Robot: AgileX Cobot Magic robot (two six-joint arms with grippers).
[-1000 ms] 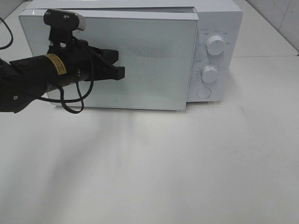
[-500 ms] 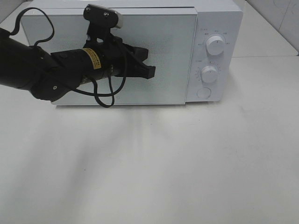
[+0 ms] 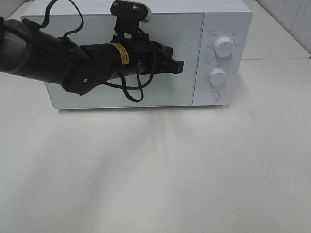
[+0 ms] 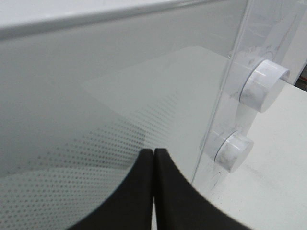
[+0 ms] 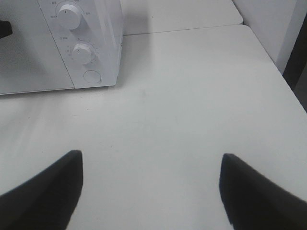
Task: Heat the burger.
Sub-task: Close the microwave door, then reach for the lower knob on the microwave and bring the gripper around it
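White microwave (image 3: 228,14): stands on the pale table (image 3: 194,170), its door (image 3: 187,92) lying flush with the front.
Left gripper (image 3: 179,67): your fingers are pressed together with nothing between them, tip in front of the door glass, near the dial side.
Right gripper (image 5: 151,187): fingers spread wide over bare table, holding nothing.
Dials (image 3: 223,47): two, one above the other, right of the door.
Burger: you cannot see it in any view.

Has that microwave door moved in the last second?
Yes. The door swung shut, with the left end effector sliding right toward the upper dial. Earlier the door's right edge stood out in front of the panel.
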